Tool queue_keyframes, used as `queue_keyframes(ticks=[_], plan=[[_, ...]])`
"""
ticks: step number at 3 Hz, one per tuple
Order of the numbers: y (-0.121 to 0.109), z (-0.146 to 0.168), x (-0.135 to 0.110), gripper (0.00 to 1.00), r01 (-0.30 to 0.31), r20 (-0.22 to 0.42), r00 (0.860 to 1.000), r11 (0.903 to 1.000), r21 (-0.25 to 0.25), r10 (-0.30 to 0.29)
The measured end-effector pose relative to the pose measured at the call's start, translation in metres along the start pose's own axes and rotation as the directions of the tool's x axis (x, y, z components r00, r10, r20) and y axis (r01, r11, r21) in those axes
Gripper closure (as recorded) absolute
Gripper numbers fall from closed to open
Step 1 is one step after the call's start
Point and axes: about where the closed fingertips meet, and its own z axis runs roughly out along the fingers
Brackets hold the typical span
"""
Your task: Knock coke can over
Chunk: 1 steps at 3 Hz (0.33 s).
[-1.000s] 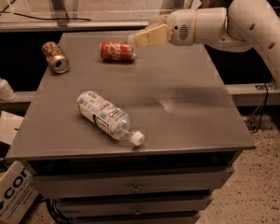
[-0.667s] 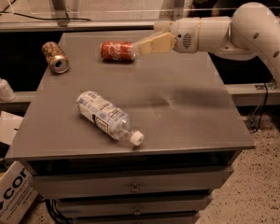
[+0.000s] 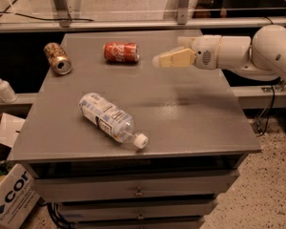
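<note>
coke can (image 3: 121,52) — lying on its side on the worktop (image 3: 190,123) | gripper (image 3: 157,61) just right of the can, not touching — fingers wide open, empty | plastic bottle (image 3: 107,119) lying in front of the can

Dim, warm indoor light falls from above; the gripper (image 3: 158,61), at 2 o'clock over the grey table (image 3: 181,128), casts a soft diffuse shadow beneath it, while the bottle (image 3: 109,119) shows small glints
</note>
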Motion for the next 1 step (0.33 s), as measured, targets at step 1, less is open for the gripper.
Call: queue_keyframes(ticks=[1], plan=[[-0.0011, -0.0016, 0.0003, 0.0, -0.001, 0.001, 1.0, 1.0, 0.005, 0.001]])
